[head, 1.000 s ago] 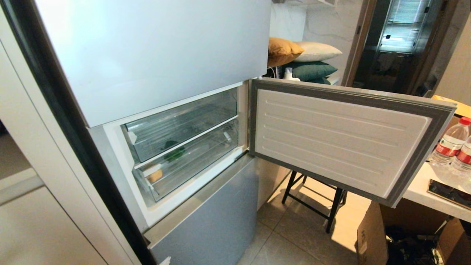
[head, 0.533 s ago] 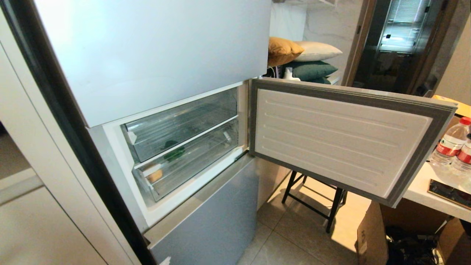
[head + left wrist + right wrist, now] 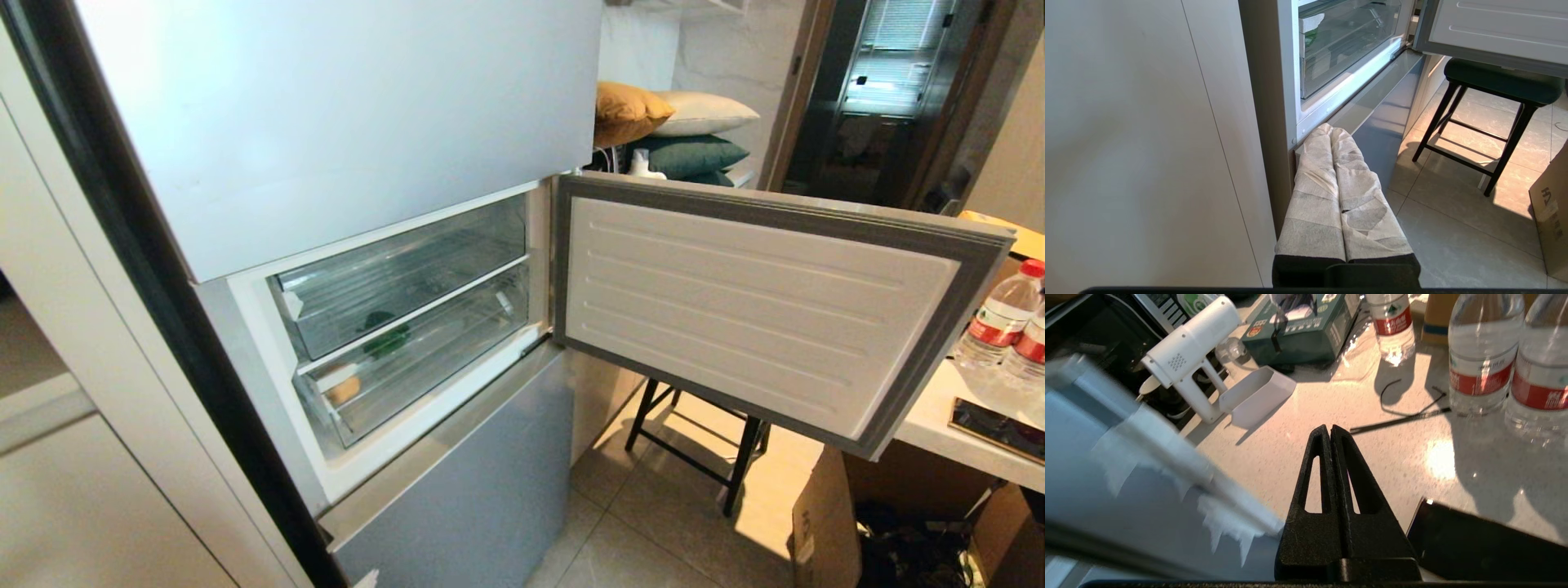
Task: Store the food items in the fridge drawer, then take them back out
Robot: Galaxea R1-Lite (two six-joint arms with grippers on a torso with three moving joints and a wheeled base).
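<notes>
Fingers (image 3: 1327, 435) of right gripper pressed together, empty, over tabletop (image 3: 1372, 457); pepper (image 3: 384, 336) and potato (image 3: 343, 389) stored; next: pull drawer (image 3: 416, 371) open.

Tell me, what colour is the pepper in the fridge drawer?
Dark green. The pepper shows best in the head view, through the clear drawer.

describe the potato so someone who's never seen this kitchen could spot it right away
Find the fridge with its middle door swung open, showing two clear drawers stacked. In the lower drawer, at its left end, sits the potato. It is round and tan-yellow, unlike the dark green pepper farther right.
</notes>
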